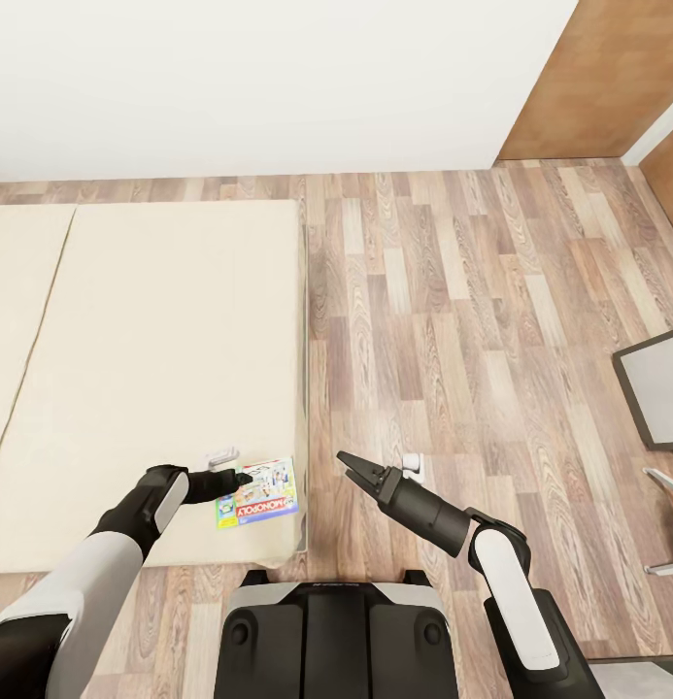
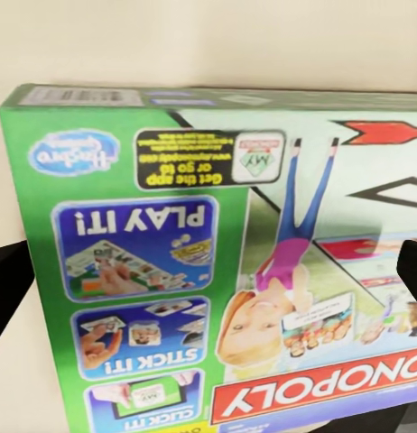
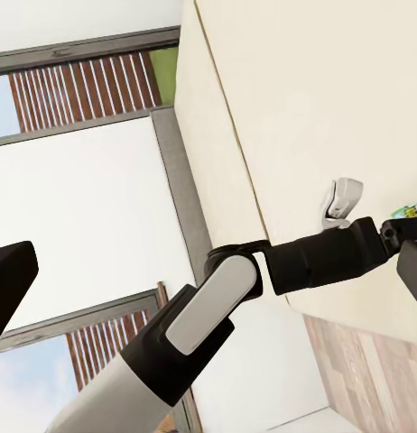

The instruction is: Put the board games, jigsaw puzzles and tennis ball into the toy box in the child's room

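Head view: robot stands at the foot corner of the bed (image 1: 151, 369), trunk facing the beige sheet. One board game (image 1: 257, 493) — a Monopoly box with a green side panel — lies flat on the sheet near the bed's corner, close to the edge by the wood-plank floor (image 1: 453, 320). A small white object (image 1: 222, 456) sits on the sheet just beyond the box; too small to identify.

Left gripper (image 1: 241, 478): extended low over the sheet, tip at the box's near-left edge. In the left wrist view the board game (image 2: 245, 271) takes up most of the frame, with dark finger (image 2: 5, 289) shapes at either side of the picture, so the fingers stand apart and straddle the lid. No clamp yet, as far as I can judge. The arm approaches flat and from the side, likely because the box is thin and lies flush on soft bedding — an edge grip is the workable one.

Right gripper (image 1: 353, 468): held out over the floor beside the bed, fingers parted, holding nothing. The right wrist view looks across at the left arm (image 3: 227, 298) and a grey-framed window (image 3: 172, 189). Probably parked clear to leave room for the left arm.

Step in hand, by my reading: picking up a board game from the bed. Nothing is lifted; the task looks early.

A grey-topped surface (image 1: 656, 388) shows at the right edge.
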`<state>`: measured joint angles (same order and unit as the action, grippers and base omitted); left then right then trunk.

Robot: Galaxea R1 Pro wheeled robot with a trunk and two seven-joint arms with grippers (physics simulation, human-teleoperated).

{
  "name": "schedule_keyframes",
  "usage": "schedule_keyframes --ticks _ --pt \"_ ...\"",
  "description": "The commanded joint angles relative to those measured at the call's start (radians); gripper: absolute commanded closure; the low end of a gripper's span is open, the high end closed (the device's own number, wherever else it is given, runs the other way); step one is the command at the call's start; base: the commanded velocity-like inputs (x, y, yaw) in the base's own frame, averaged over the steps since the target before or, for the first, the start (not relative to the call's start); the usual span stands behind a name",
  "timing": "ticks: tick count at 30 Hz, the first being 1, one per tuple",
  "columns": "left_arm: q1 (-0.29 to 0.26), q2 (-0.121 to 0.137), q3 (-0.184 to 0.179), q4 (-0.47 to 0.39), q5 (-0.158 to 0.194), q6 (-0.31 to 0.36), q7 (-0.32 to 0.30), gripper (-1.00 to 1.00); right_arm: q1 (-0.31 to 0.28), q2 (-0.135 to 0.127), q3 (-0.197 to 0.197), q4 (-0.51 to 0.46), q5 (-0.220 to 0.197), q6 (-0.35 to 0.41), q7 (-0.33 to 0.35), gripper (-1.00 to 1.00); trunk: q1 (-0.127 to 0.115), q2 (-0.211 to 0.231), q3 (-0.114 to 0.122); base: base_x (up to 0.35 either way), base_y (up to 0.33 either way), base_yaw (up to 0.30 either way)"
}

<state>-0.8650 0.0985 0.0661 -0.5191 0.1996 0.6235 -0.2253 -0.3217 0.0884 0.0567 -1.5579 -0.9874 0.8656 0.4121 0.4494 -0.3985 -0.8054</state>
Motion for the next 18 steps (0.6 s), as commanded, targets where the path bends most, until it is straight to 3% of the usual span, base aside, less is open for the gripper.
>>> schedule_keyframes --ticks 1,18 --pt "0.0 0.0 0.004 -0.001 0.002 0.007 -0.003 -1.0 0.0 0.001 -0.001 0.0 0.002 0.004 0.004 -1.0 0.001 -0.001 -0.001 0.0 0.0 0.0" --pt "0.0 -0.001 0.004 0.002 0.005 0.007 -0.012 -1.0 0.0 0.001 -0.002 0.001 0.002 0.004 0.004 -1.0 0.001 -0.001 -0.001 0.0 0.0 0.0"
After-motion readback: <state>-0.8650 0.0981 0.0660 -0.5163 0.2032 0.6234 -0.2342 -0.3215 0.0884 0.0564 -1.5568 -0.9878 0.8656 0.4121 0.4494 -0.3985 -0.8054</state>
